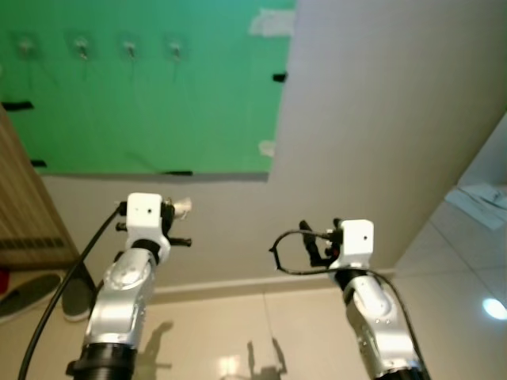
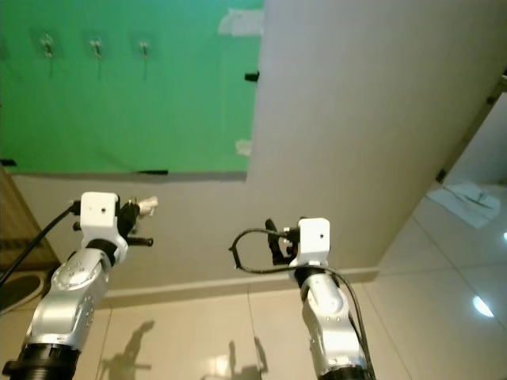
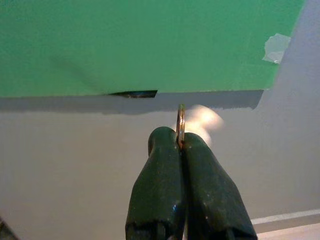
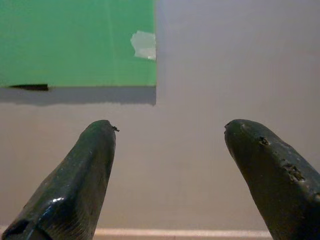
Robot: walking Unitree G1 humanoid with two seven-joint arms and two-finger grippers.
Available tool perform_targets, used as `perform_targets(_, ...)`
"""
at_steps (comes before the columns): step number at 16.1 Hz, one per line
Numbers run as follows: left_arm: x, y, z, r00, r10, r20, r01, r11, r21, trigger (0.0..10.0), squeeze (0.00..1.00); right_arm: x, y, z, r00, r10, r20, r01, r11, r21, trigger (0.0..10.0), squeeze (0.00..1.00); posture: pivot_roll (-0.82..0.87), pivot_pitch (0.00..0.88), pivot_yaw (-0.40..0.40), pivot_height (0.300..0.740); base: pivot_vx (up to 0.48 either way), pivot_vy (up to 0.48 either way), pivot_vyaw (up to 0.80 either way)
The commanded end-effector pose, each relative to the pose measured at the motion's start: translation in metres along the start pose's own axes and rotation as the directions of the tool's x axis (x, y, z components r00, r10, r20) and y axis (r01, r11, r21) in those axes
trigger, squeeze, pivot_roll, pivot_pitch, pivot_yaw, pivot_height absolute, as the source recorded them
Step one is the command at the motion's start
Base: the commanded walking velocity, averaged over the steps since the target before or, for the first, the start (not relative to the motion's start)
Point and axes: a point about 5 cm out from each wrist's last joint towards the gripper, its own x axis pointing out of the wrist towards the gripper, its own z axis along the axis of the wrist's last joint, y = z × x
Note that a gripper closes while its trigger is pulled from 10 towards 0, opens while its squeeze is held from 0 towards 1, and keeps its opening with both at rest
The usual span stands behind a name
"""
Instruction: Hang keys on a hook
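A green sheet (image 1: 150,103) is taped to the beige wall, with several small hooks (image 1: 129,48) in a row near its top. My left gripper (image 3: 180,142) is raised toward the wall below the sheet. It is shut on a brass key ring (image 3: 180,121), and a blurred white piece (image 3: 204,120) hangs from the ring. In the left eye view the keys (image 1: 182,207) stick out beside the left wrist, well below the hooks. My right gripper (image 4: 170,130) is held up further right, open, with nothing between its fingers.
A wooden panel (image 1: 24,198) stands at the far left with dark shoes (image 1: 32,293) on the floor beside it. Glossy tiles (image 1: 261,332) meet a white baseboard under the wall. Paper (image 1: 483,198) lies on the floor at the right.
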Motion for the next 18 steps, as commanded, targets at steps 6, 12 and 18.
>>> perform_targets(6,0.001,-0.014,0.001,1.000,-0.010,0.004,0.010,1.000,-0.006,10.0,0.00,0.002,-0.009,0.000,1.000,-0.009,-0.002,0.010,1.000,0.010,10.0,0.00,0.04,0.000,-0.071,0.740,0.284,0.387,0.00)
perform_targets(12,0.004,-0.024,0.009,0.998,-0.056,0.031,0.053,0.994,0.094,10.0,0.00,0.005,-0.008,0.005,1.000,0.004,0.026,-0.004,1.000,-0.009,10.0,0.00,0.04,0.000,-0.083,0.740,0.190,0.258,0.33)
perform_targets(18,0.007,-0.037,0.012,0.992,-0.114,0.050,0.108,0.987,0.117,10.0,0.00,0.009,-0.009,0.009,0.999,-0.003,0.036,0.003,1.000,-0.016,10.0,0.00,0.02,0.000,-0.076,0.740,0.000,0.000,0.19)
